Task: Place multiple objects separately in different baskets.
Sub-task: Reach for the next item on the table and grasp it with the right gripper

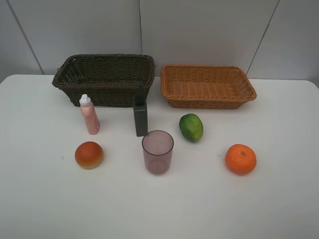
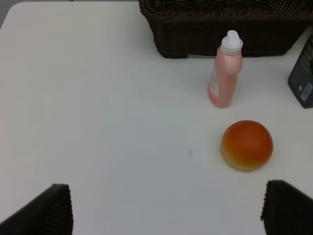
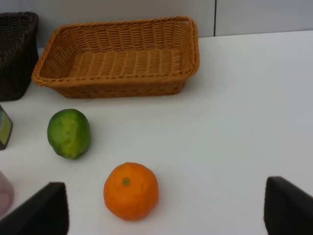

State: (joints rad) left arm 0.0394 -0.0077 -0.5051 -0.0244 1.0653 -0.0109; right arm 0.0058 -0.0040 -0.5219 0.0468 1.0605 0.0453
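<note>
Box (image 1: 141,119), bottle (image 1: 89,115) upright near dark basket (image 1: 107,94)

This looks like a lab test bench. A plain white table (image 1: 40,199) stands against grey wall panels (image 1: 199,30), with baskets (image 1: 107,92) and small objects (image 1: 89,155) spaced out on it.

left hand (image 2: 164,210) — two matte black fingers (image 2: 41,210), finely ribbed edges | right hand (image 3: 164,208) — same black fingers (image 3: 288,205)

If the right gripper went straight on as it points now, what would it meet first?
Probably the orange, just ahead of the right gripper, slightly off-centre; depth is unclear.
</note>
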